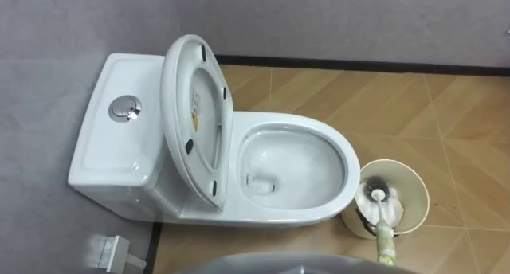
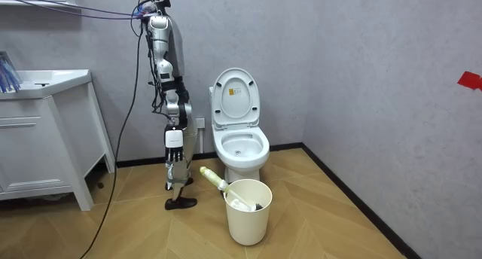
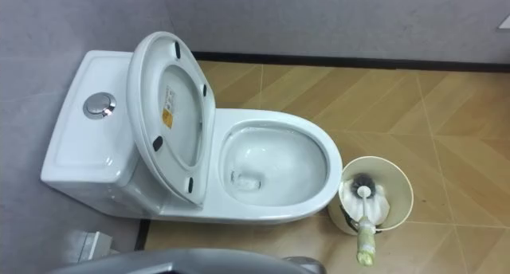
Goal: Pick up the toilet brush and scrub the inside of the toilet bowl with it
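Currently, item one: white toilet (image 1: 347,174), seat and lid (image 1: 177,107) standing raised against the cistern (image 1: 103,150), with a chrome flush button (image 1: 126,108) sitting on top. Item two: toilet brush (image 1: 381,218), lying head-down in a cream bucket (image 1: 420,198) on the wood floor (image 1: 446,115), at 4 o'clock from the bowl. The robot is standing beside the toilet, on the room view's left. Robot hand state: cannot tell.
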Motion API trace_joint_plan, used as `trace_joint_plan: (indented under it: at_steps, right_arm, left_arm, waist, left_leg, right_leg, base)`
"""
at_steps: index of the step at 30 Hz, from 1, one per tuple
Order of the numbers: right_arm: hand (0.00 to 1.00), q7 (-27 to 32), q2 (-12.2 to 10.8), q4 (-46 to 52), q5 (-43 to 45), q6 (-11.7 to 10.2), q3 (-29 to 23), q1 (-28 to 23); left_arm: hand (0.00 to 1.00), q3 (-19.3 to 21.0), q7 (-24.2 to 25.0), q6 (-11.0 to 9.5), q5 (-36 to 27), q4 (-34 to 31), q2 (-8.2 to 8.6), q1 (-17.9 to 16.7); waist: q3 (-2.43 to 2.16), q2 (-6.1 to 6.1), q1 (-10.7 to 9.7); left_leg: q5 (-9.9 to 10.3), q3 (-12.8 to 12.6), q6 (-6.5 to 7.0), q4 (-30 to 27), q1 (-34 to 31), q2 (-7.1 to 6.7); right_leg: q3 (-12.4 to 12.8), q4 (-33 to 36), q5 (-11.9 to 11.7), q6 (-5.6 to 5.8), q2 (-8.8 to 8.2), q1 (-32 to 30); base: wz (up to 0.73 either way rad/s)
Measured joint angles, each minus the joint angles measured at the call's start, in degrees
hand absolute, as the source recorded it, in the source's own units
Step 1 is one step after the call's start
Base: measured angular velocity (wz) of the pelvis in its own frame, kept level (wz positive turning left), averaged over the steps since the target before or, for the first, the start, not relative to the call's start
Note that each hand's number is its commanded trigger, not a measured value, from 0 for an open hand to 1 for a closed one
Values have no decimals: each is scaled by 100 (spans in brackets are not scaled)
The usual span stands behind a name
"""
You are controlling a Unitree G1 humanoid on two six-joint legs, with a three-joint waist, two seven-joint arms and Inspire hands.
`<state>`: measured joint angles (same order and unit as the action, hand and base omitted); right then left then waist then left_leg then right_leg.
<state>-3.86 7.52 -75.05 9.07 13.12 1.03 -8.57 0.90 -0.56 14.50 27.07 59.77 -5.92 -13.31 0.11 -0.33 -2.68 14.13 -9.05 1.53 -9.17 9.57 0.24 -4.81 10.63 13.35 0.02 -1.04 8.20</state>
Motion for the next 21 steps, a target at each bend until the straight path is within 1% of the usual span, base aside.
trace_joint_plan:
  at_steps: [14,17,19,21]
  right_arm:
    - [0,75,0,-44,-108,-5,-22,73]
    - [0,171,-1,-92,-467,-51,-221,55]
    - [0,335,-3,-146,-1082,-56,-470,21]
    - [0,448,-3,-157,-1552,-55,-601,-75]
  left_arm:
    - [0,3,5,-15,-21,-1,-3,3]
    - [0,10,2,-83,6,10,-3,-6]
    - [0,51,-17,-84,-8,-1,-2,-20]
    - [0,144,-33,-83,0,-8,0,-32]
  waist:
    - [0,-6,-16]
    - [2,-9,-20]
    - [5,-13,-36]
    - [9,-19,-34]
  left_leg:
    - [0,-12,0,8,12,-1]
    - [0,-11,0,8,11,2]
    - [0,-4,0,13,19,2]
    - [0,-3,0,32,52,1]
  right_leg:
    - [9,4,0,0,-1,-2]
    - [15,11,0,0,1,-2]
    - [16,-4,0,0,0,22]
    - [18,-15,0,0,1,61]
  base:
    - [0]
    - [0]
    - [0]
    - [2]
